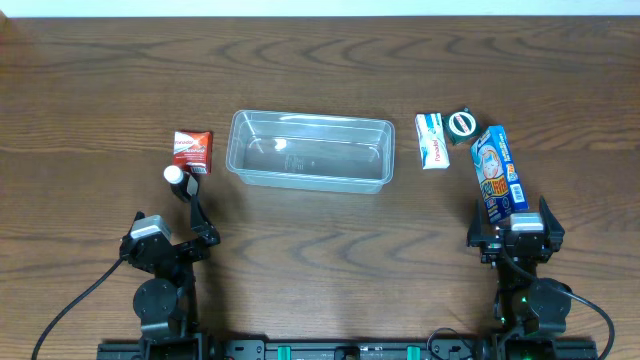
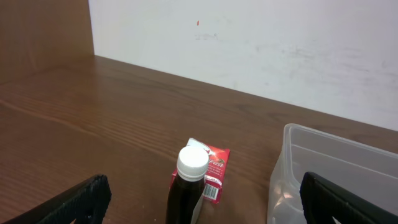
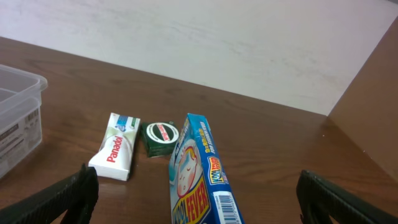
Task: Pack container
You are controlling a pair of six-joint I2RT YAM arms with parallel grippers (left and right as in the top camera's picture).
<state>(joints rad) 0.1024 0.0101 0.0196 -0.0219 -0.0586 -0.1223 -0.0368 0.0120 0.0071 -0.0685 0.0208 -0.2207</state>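
The clear plastic container (image 1: 308,150) sits empty at the table's middle; its corner shows in the left wrist view (image 2: 329,168) and its edge in the right wrist view (image 3: 15,112). A dark bottle with a white cap (image 1: 180,182) (image 2: 188,186) stands upright beyond the open fingers of my left gripper (image 1: 197,222) (image 2: 202,208). A red packet (image 1: 191,150) (image 2: 211,169) lies behind the bottle. My right gripper (image 1: 515,228) (image 3: 196,208) is open, with a blue Kool Fever box (image 1: 498,172) (image 3: 199,177) on the table below and ahead of its fingers.
A white Panadol box (image 1: 432,140) (image 3: 117,154) and a small green round tin (image 1: 461,124) (image 3: 160,137) lie right of the container. A white wall rises behind the table's far edge.
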